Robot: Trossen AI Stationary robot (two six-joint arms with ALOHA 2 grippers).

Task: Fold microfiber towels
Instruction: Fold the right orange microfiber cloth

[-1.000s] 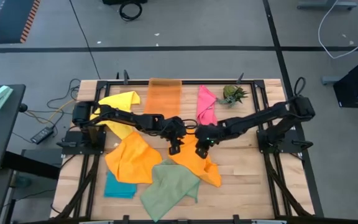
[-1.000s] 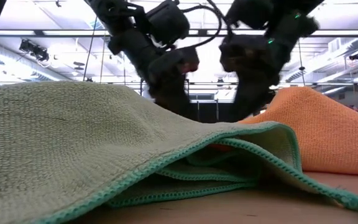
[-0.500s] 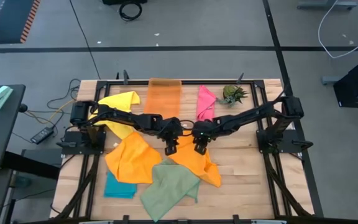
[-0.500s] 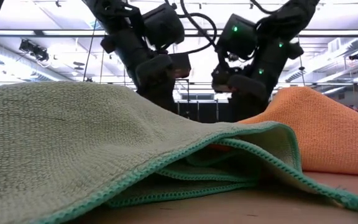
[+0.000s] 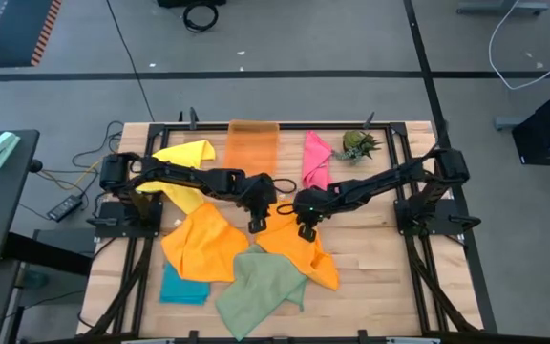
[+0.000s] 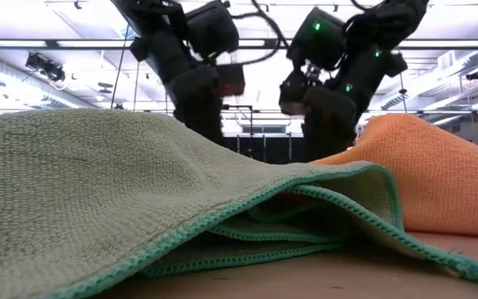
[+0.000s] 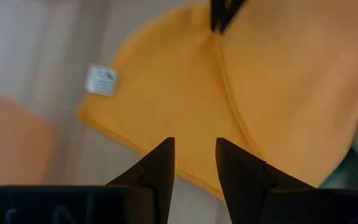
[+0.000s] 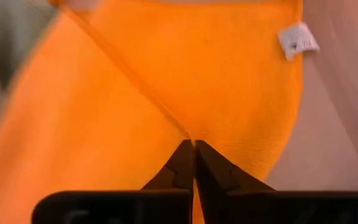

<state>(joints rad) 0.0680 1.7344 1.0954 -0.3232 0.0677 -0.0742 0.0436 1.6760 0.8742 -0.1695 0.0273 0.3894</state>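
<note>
An orange towel (image 5: 304, 256) lies rumpled on the table's middle, its white label (image 8: 297, 40) near one corner. My right gripper (image 5: 304, 230) is shut on it at its far part. My left gripper (image 5: 254, 226) stands open just to the left. Its fingers (image 7: 161, 163) hang over the same towel's edge (image 7: 166, 106), and I cannot tell whether they touch it. A sage green towel (image 6: 139, 191) fills the low view and hides both grippers' fingertips there. My right gripper pinches a raised hem line of the orange towel (image 8: 185, 135) between its two fingertips. The fingers come from above and point down. The rest of the towel lies slack on the table.
A second orange towel (image 5: 199, 244), a teal one (image 5: 181, 285) and the sage green one (image 5: 261, 291) lie at the near left. A yellow towel (image 5: 184, 161), another orange towel (image 5: 253, 148), a pink towel (image 5: 315, 158) and a small plant (image 5: 358, 143) stand along the far edge.
Both grippers have gone a little toward the table's left edge, the left one farther. The orange towel stays on the table.
</note>
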